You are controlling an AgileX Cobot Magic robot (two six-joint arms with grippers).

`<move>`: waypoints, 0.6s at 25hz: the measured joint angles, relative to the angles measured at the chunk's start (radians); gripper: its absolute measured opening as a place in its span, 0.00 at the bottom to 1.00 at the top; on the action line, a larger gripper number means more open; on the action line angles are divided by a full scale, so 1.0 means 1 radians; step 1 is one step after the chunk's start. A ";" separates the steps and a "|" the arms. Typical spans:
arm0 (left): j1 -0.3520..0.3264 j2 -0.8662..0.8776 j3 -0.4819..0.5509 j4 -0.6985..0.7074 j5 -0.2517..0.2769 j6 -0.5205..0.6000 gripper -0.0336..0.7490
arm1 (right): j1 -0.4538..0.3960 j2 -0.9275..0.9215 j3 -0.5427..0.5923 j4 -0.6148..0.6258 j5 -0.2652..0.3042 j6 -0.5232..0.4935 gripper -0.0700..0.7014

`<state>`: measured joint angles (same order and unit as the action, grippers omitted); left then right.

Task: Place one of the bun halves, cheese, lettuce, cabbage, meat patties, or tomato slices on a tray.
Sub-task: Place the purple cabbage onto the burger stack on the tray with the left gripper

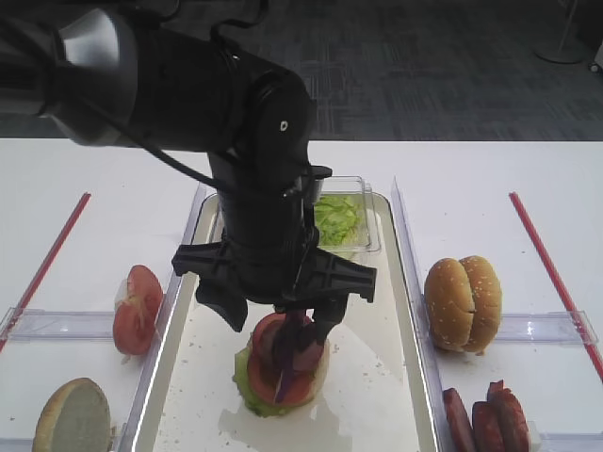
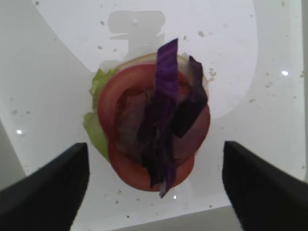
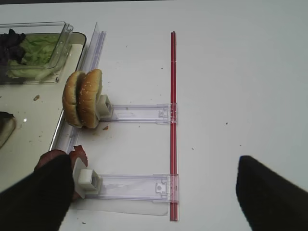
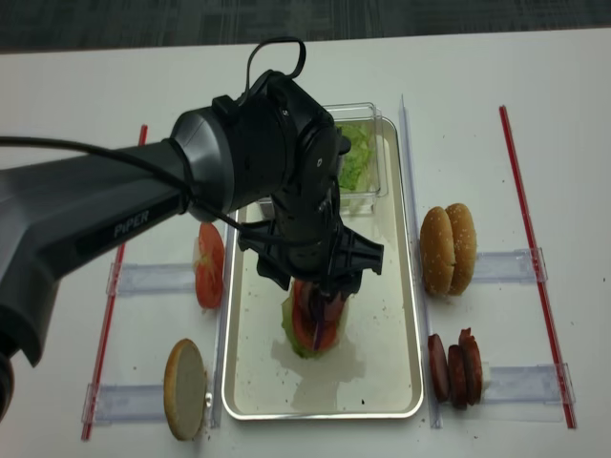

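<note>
Left pincer: the left pincer [image 2: 154, 183] hung directly above the stacked burger on the tray [image 1: 396, 395], its two dark fingers [image 2: 48, 187] spread wide on either side and touching nothing; released, holding no food.

Cabbage: purple cabbage [image 2: 166, 130] strips lay on top of the tomato slice [image 2: 127, 96], free of both fingers, their long axis running from the far side of the stack toward the wrist camera, crosswise to the line between the fingers.

Stack: lettuce [image 2: 96, 125] showed under the tomato at the left edge; the pile sat near the middle of the tray floor.

Key relation: the stack lay straight below the open left pincer, between its fingers; judged from this, the placing looked done and a straight lift would clear it.

Right pincer: the right pincer [image 3: 149, 192] waited over the bare counter [image 3: 240, 72], well apart from the tray, fingers wide and empty.

Nearest stock: the bun halves [image 3: 83, 98] and meat patties [image 1: 485, 414] stood on the right arm's side; more tomato [image 1: 137, 309] and a bun half [image 1: 73, 416] stood on the left.

Risk: loose cabbage could slide off.
</note>
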<state>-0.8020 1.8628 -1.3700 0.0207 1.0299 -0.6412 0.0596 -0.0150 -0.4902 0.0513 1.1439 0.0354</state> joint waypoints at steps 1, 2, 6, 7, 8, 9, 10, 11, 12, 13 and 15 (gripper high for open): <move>0.000 0.000 0.000 0.004 0.005 -0.005 0.76 | 0.000 0.000 0.000 0.000 0.000 0.000 0.99; 0.000 0.000 0.000 0.007 0.009 -0.010 0.78 | 0.000 0.000 0.000 0.000 0.000 0.000 0.99; 0.000 0.000 0.000 0.020 0.020 -0.011 0.82 | 0.000 0.000 0.000 0.000 0.000 0.000 0.99; 0.000 0.000 0.000 0.021 0.020 -0.011 0.83 | 0.000 0.000 0.000 0.000 0.000 0.000 0.99; 0.000 0.000 0.000 0.021 0.020 -0.011 0.83 | 0.000 0.000 0.000 0.000 0.000 0.000 0.99; 0.000 0.000 0.000 0.021 0.020 -0.011 0.83 | 0.000 0.000 0.000 0.000 0.000 0.000 0.99; 0.000 0.000 0.000 0.021 0.020 -0.011 0.83 | 0.000 0.000 0.000 0.000 0.000 0.000 0.99; 0.000 0.000 0.000 0.021 0.020 -0.011 0.83 | 0.000 0.000 0.000 0.000 0.000 0.000 0.99; 0.000 0.000 0.000 0.023 0.020 -0.013 0.83 | 0.000 0.000 0.000 0.000 0.000 0.000 0.99; 0.000 0.000 -0.005 0.023 0.022 -0.013 0.83 | 0.000 0.000 0.000 0.000 0.000 0.000 0.99; 0.000 0.000 -0.024 0.025 0.022 -0.013 0.83 | 0.000 0.000 0.000 0.000 0.000 0.000 0.99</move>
<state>-0.8020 1.8628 -1.3939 0.0458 1.0520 -0.6544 0.0596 -0.0150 -0.4902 0.0513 1.1439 0.0354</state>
